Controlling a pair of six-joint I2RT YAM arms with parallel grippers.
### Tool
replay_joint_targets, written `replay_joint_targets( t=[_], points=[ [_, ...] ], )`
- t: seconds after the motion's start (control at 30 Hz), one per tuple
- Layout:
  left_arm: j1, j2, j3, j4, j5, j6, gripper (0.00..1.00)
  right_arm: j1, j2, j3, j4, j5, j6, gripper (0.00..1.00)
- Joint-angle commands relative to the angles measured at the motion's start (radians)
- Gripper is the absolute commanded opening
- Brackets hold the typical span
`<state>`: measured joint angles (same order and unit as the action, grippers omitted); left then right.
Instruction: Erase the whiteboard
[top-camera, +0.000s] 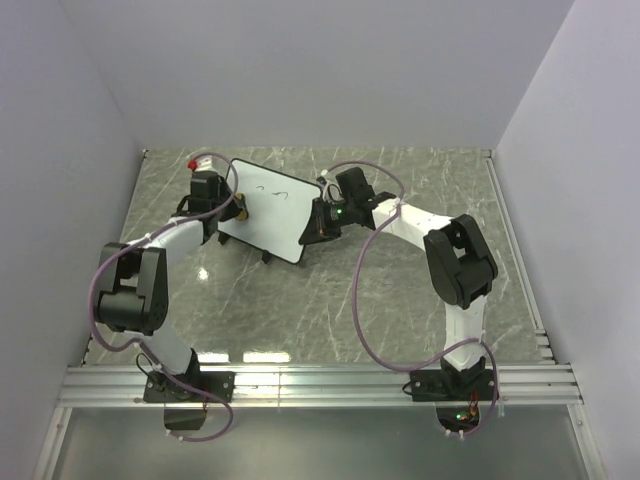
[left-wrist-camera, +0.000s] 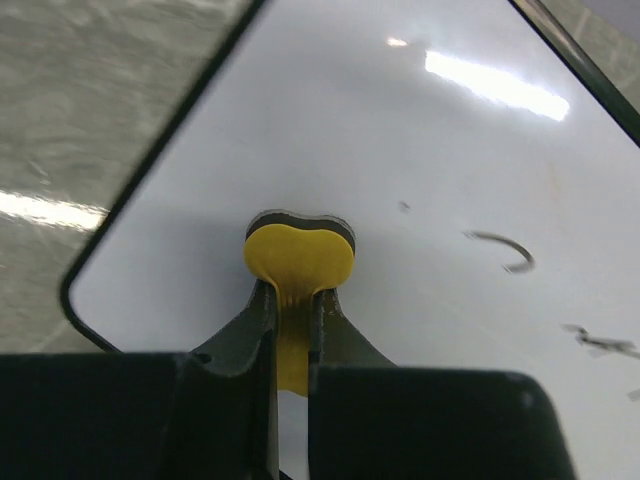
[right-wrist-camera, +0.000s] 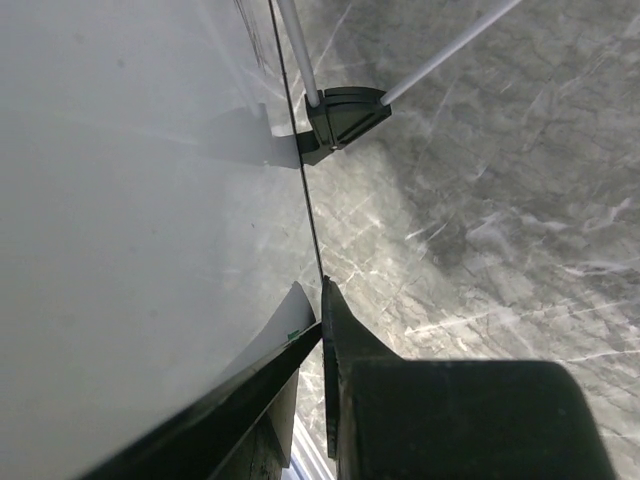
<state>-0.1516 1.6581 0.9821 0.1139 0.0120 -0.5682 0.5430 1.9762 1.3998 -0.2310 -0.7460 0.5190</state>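
Observation:
The whiteboard (top-camera: 270, 208) stands tilted on small black feet at the table's back centre, with faint black scribbles (left-wrist-camera: 510, 250) on its face. My left gripper (top-camera: 236, 207) is shut on the yellow-black eraser block (left-wrist-camera: 298, 252), which presses flat on the board's face (left-wrist-camera: 380, 140) near its lower left corner. My right gripper (top-camera: 320, 222) is shut on the board's right edge (right-wrist-camera: 312, 230), one finger on each side of the thin black frame. A black foot (right-wrist-camera: 340, 115) of the board shows in the right wrist view.
Grey marble table (top-camera: 330, 300) with white walls on three sides. An aluminium rail (top-camera: 320, 385) runs along the near edge by the arm bases. A red-capped thing (top-camera: 194, 161) lies behind the left gripper.

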Motion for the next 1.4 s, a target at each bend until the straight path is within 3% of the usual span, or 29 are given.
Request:
replay_joint_targets(
  t=[0.0,0.4,0.67,0.93,1.37],
  points=[
    [0.037,0.101,0.03,-0.025,0.002,0.054,0.0,0.067,-0.062,-0.048,-0.169,-0.197,0.013,0.0],
    [0.034,0.144,0.187,-0.083,0.1,0.093,0.0,0.08,-0.042,-0.088,-0.208,-0.182,-0.036,0.0],
    [-0.137,0.08,0.122,-0.069,0.108,0.027,0.0,0.095,-0.014,-0.055,-0.215,-0.182,-0.043,0.0],
    [-0.333,0.107,0.168,-0.082,0.079,-0.028,0.0,0.104,-0.01,-0.047,-0.231,-0.173,-0.059,0.0],
    [-0.45,0.037,0.075,-0.092,0.049,-0.094,0.0,0.104,-0.004,-0.01,-0.241,-0.165,-0.073,0.0]
  ],
)
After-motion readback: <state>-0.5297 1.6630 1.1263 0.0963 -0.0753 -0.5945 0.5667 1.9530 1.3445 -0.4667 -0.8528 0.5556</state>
